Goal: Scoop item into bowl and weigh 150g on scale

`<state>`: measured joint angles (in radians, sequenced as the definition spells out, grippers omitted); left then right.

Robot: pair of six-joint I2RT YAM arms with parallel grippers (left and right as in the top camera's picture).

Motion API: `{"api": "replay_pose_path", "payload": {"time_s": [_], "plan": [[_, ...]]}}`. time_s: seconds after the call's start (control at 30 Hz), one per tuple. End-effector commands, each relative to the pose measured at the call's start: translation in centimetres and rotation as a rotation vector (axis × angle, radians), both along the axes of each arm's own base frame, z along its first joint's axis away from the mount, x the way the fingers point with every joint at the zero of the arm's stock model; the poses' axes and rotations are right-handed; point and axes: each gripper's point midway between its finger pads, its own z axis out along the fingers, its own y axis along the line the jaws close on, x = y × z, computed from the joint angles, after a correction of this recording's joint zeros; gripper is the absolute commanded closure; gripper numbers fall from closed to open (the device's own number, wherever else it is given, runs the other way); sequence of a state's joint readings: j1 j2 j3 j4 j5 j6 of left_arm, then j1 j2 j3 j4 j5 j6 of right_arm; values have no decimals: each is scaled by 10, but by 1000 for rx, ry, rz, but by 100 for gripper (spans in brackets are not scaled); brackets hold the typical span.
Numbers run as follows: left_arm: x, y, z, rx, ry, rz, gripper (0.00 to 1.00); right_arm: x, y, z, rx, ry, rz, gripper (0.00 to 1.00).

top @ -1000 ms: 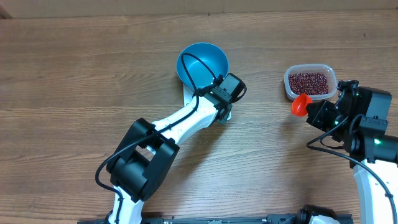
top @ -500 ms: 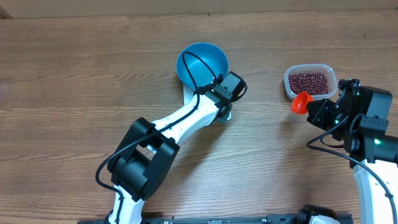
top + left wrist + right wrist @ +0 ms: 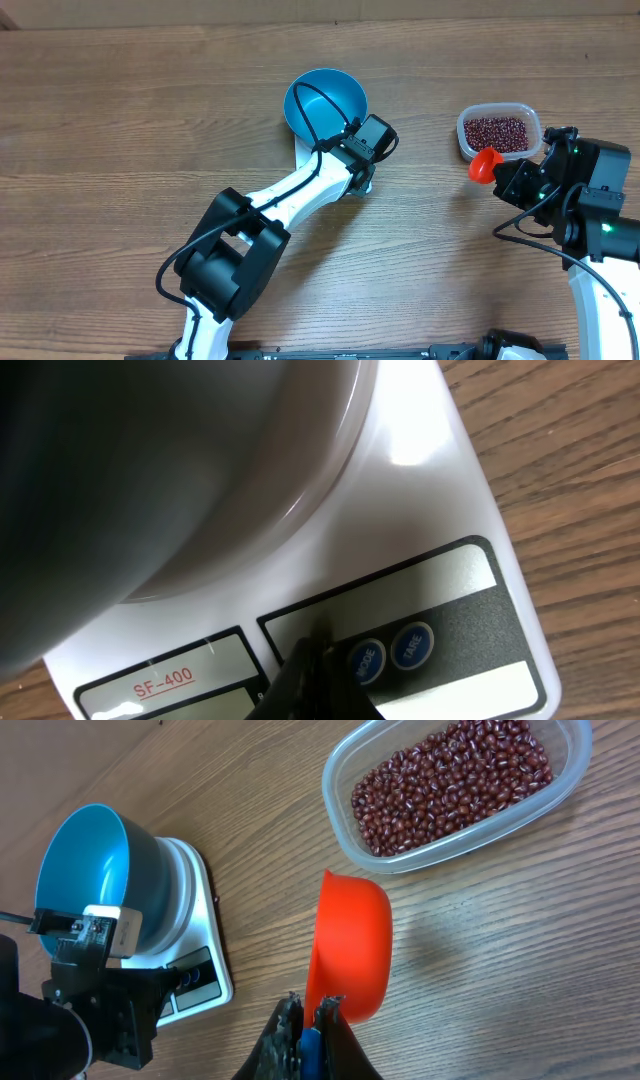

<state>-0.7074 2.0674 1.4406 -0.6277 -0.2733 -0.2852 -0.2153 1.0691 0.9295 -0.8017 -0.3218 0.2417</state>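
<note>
Blue bowl (image 3: pixel 325 100) sits on the white scale (image 3: pixel 430 500), inside bare, no beans in it. All beans (image 3: pixel 495 131) are in the clear tub (image 3: pixel 533 118), well apart to the right.

Left gripper (image 3: pixel 312 660): jaws shut, holding nothing. The tip is down on the scale's dark front strip, just beside the MODE button (image 3: pixel 367 658); the TARE button (image 3: pixel 411 645) is one further along. Whether it actually presses a key I cannot tell, since the tip hides the spot. The display (image 3: pixel 400 590) shows no digits I can read.

Right gripper (image 3: pixel 308 1020): clamped on the blue handle of the red scoop (image 3: pixel 350 940). The scoop hangs near the tub's near edge, apart from it, with no beans showing in it.

Step in hand, as I judge it: waking or zeroing the scale under the empty bowl. Scooping not yet begun.

Next move calls for:
- left tip lifted clear of the scale, or its weight may spoil the reading
- scoop tipped mouth-down into the beans, then carried level across to the bowl
- small loads near the end, so the target is not overshot

Against a second ago: no change I can find overhead. Both arms, scoop, bowl and tub are in the same places.
</note>
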Motion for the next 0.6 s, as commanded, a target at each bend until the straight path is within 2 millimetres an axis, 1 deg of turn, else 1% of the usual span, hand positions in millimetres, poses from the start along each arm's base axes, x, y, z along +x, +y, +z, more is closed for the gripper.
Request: {"api": "replay_pose_path", "payload": {"time_s": [0.0,0.23,0.57], "plan": [[-1,0,-11,4,19,4,96,6,-3,15,-16,-42,0,96],[-3,1,-22,18,36,4,96,6,-3,15,-16,-42,0,96],[-4,1,-22,22,41,3,96,5,-3,14,-16,-38,0,96]]}}
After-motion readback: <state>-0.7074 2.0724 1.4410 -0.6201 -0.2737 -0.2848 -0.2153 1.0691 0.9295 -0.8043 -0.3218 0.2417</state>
